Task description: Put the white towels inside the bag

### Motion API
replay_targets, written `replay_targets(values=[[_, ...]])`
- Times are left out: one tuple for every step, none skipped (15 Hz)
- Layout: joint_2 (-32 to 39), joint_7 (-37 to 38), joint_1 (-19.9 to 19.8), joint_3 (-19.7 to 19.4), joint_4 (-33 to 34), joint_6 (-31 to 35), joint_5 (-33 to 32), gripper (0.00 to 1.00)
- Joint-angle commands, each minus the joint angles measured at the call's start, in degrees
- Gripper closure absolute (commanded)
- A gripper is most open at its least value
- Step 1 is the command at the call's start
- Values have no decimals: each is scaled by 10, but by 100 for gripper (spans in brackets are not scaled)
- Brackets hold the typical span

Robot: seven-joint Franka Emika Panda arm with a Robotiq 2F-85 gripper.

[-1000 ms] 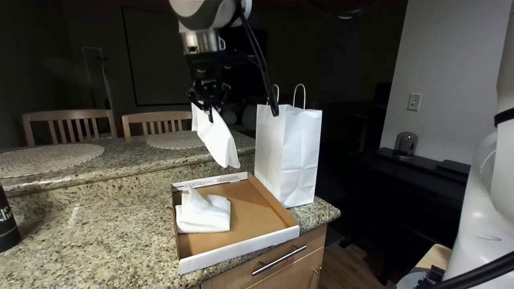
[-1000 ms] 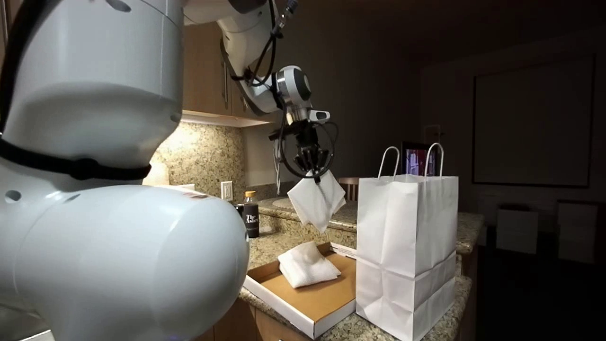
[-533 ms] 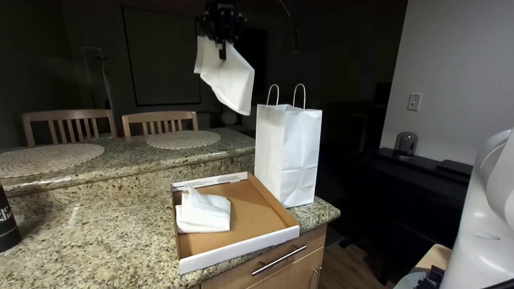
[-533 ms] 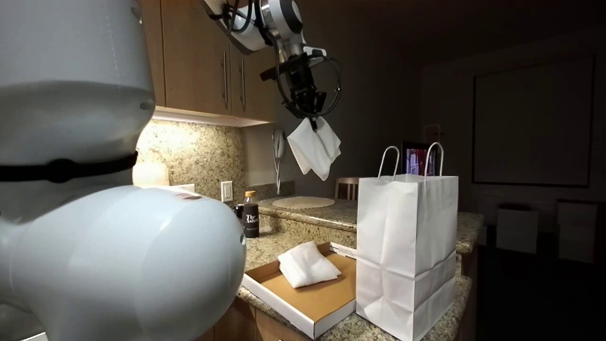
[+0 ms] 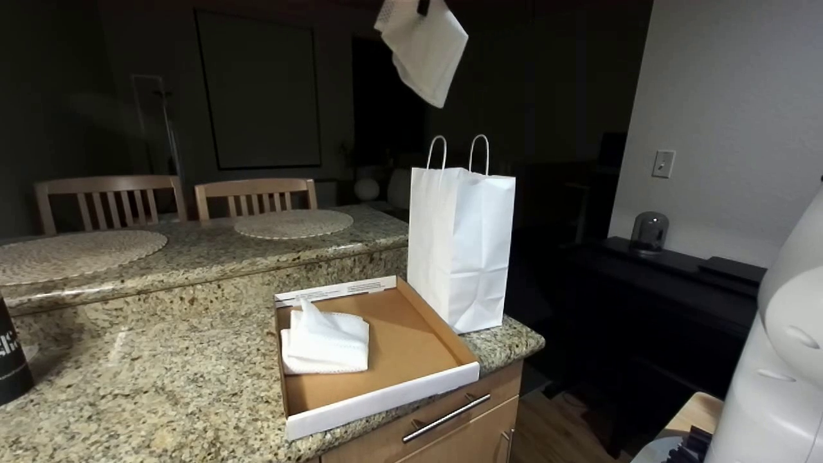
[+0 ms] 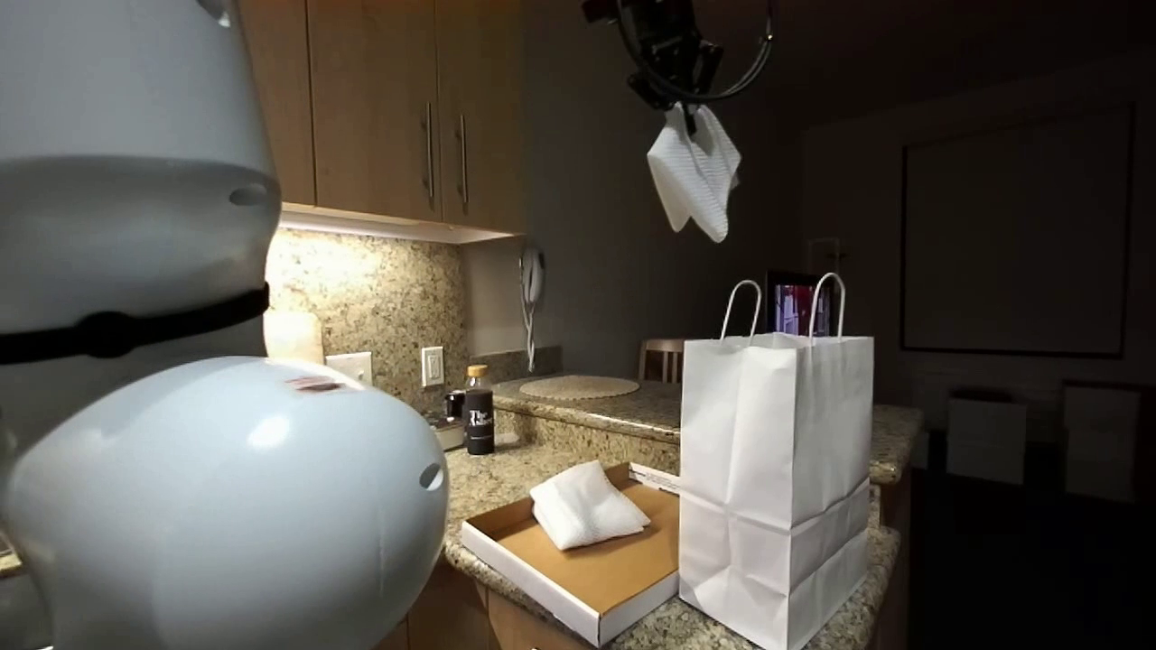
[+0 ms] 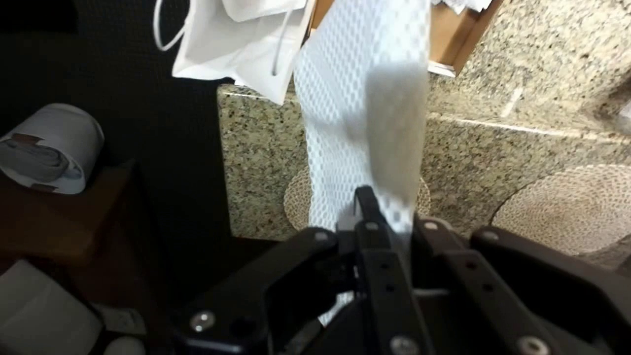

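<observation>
My gripper [image 6: 691,122] is shut on a white textured towel [image 6: 695,176], which hangs below the fingers. The held towel also shows at the top of an exterior view [image 5: 427,54] and fills the middle of the wrist view [image 7: 340,98]. The white paper bag [image 5: 463,251] stands upright with two handles; the towel hangs above it in both exterior views, apart from it. In the wrist view the bag [image 7: 236,54] is at the top, with something white at its mouth that I cannot identify. Another folded white towel [image 5: 328,341] lies in the cardboard box [image 5: 411,334].
The box and bag sit on a granite counter [image 5: 161,386], the bag near its end. A raised ledge with round placemats [image 5: 292,224] runs behind. Wooden chairs [image 5: 254,188] stand beyond it. A dark bottle [image 6: 479,415] stands on the counter. Wall cabinets [image 6: 370,108] hang above.
My gripper has risen with the towel and moved across toward the bag, so the towel now hangs higher and above the bag. The box, the folded towel and the bag have not moved.
</observation>
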Motion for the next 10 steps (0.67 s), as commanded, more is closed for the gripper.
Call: replay_targets(values=[[54,-71,-38,-37,54,1,56,91],[70,-87,-45,-46,61,0,70,91],[86,-99,-43,-62,62,5,79,91],[100,-108,-47,-67,64,6,85,91],[115,-116,-49,-74,64,9,92,91],[124,-120,-50,-79,62,13,94,92],[134,-126,-52,-84,58,16,95,91],[141,-129,-54,-87,53,18,92,92],[147,-135,-55,-90,48,13,92,92],[153,-140,-56,-92,45,12,92,91]])
